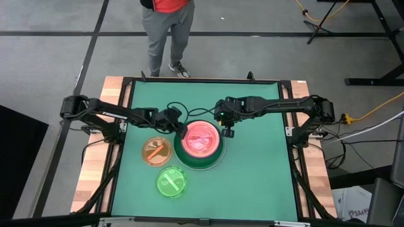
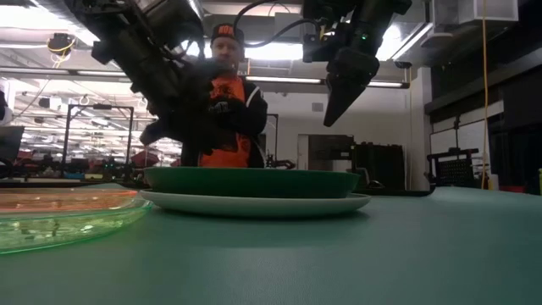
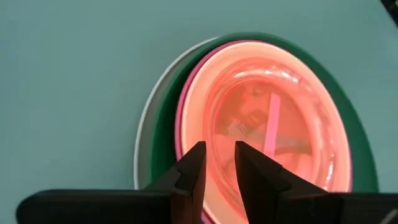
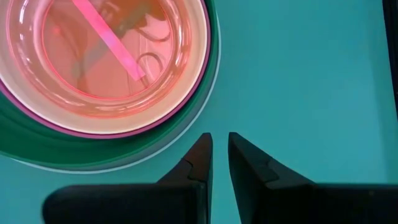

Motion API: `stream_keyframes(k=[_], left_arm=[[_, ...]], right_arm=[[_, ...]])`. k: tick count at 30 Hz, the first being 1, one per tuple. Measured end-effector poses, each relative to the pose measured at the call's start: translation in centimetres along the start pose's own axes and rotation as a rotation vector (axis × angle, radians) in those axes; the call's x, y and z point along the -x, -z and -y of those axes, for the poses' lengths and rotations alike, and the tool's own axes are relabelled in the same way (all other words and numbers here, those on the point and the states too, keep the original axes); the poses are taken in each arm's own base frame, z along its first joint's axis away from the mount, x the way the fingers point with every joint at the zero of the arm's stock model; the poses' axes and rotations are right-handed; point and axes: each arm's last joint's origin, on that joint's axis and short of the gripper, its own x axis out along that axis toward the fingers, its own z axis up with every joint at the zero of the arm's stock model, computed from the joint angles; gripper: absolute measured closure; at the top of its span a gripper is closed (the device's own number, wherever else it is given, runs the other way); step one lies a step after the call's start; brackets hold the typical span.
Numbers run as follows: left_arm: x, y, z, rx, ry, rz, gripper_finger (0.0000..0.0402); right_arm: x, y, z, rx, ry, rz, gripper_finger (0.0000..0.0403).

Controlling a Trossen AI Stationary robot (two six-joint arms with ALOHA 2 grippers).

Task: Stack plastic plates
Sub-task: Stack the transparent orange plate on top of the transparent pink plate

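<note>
A stack of plates sits at the table's middle: a pale plate (image 3: 142, 143) at the bottom, then dark green (image 1: 203, 165), hot pink (image 3: 180, 124) and cream (image 4: 198, 62), with a translucent pink plate (image 1: 202, 140) on top. An orange plate (image 1: 156, 151) and a lime green plate (image 1: 172, 183) lie flat to the stack's left and near-left. My left gripper (image 1: 182, 131) (image 3: 219, 155) hovers over the stack's left rim, its fingers a narrow gap apart, clear above it in the low view (image 2: 161, 131). My right gripper (image 1: 227, 132) (image 4: 220, 142) hangs shut just past the stack's right rim (image 2: 330, 119).
A person (image 1: 167, 38) stands beyond the table's far edge, behind the stack in the low view (image 2: 229, 102). The green mat (image 1: 259, 176) lies bare to the right of the stack. A black frame (image 1: 297, 157) borders the mat.
</note>
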Motion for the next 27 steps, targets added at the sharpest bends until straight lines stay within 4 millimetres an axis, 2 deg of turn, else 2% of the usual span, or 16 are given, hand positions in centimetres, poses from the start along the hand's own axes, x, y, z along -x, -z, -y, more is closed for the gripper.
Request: stream_keyframes(k=[13,20,27], left_arm=[[4.7,-0.3,-0.6,-0.003,-0.012,-0.017,0.0324],[7.4,0.5,-1.7,0.051,-0.034,-0.126,0.0324],[9.2,2.0,-3.5,0.072,-0.164,-0.279,0.0324]], right_arm=[[0.0,0.0,0.0,0.001,0.000,-0.001,0.0363],[0.0,0.0,0.0,0.000,0.000,0.001,0.0363],[0.0,0.0,0.0,0.000,0.001,0.002,0.0363]])
